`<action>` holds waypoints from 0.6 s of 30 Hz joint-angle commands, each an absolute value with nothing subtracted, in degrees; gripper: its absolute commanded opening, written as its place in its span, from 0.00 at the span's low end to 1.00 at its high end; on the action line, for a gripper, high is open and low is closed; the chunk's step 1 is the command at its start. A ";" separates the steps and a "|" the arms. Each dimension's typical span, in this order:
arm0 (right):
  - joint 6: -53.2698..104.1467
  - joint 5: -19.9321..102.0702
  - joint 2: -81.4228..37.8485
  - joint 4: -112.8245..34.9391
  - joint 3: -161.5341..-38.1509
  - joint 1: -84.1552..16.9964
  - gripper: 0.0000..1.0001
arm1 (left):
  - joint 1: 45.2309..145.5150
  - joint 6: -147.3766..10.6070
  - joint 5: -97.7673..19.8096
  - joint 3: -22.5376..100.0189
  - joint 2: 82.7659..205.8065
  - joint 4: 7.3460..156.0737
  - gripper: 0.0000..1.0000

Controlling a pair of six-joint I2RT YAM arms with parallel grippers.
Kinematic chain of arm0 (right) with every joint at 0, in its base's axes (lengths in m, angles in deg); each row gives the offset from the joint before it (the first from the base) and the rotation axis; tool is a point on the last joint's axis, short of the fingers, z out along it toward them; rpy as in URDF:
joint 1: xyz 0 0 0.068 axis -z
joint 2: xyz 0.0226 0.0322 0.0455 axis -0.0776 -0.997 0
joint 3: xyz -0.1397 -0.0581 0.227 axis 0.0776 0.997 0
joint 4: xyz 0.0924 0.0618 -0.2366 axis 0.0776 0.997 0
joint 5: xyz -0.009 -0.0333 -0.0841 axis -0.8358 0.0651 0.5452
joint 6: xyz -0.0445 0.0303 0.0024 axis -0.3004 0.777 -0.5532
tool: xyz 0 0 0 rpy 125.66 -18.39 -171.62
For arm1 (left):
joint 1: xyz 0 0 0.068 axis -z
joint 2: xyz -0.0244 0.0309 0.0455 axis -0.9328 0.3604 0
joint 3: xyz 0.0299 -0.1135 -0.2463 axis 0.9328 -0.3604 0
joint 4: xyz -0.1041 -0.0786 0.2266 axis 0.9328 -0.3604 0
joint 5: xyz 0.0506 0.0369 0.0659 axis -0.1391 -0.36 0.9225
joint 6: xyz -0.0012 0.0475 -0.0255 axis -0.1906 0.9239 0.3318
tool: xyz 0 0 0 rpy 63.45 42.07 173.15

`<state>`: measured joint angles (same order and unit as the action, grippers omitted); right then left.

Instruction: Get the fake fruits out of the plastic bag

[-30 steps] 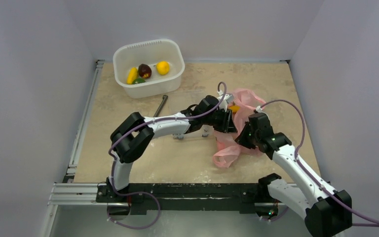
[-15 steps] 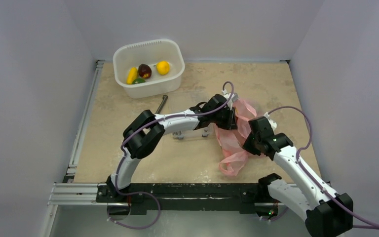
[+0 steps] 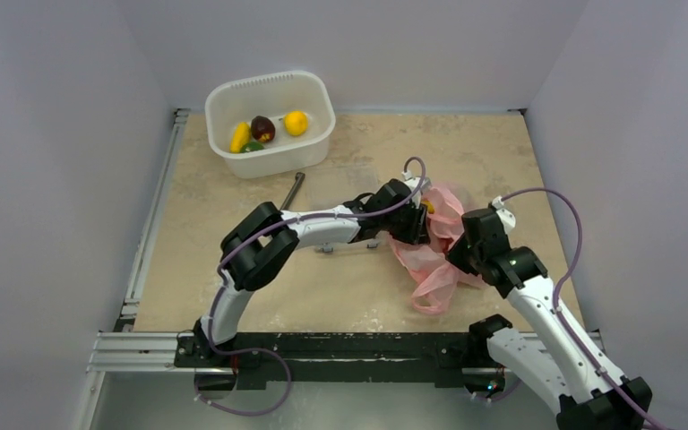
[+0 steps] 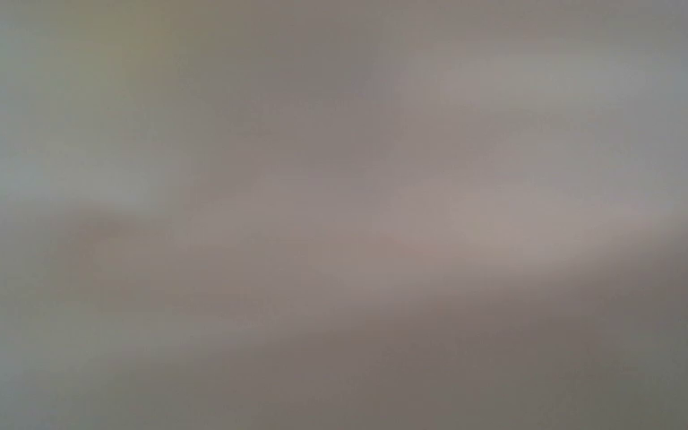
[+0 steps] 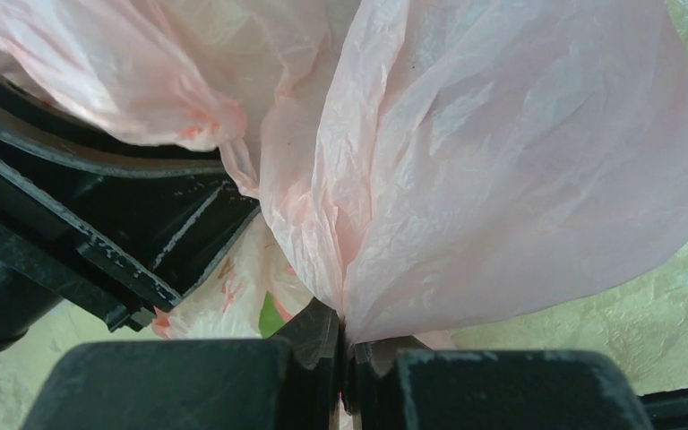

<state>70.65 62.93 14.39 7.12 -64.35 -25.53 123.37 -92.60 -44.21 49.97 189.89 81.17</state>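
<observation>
White plastic tub, far left, holds several glossy toy fruits; left gripper, jaws unreadable, has reached deeper into the crinkly translucent pink plastic bag, which the right gripper, pinching its film, has drawn rightward, so another fruit likely comes out next.

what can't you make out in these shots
Left wrist view: all blur; nothing readable.
Top view: the left end effector tip is buried in the pink bag, so open, shut or holding fruit is unclear.
Bag contents: film hides them; only a yellow bit in the top view and a green sliver in the right wrist view.
Top view: the right arm's elbow is cut by the bottom edge.
</observation>
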 commanded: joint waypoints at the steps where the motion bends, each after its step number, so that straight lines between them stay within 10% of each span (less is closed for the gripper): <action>1: 70.78 62.47 15.17 6.46 -63.45 -25.71 0.00 | 123.54 -91.70 -45.80 55.98 192.02 82.89 0.31; 12: 70.48 61.47 13.94 5.16 -62.51 -25.69 0.00 | 123.95 -92.67 -47.46 67.95 200.79 80.78 0.23; 18: 71.36 61.03 14.11 4.94 -61.99 -25.72 0.00 | 124.87 -95.56 -45.76 70.41 203.23 80.04 0.61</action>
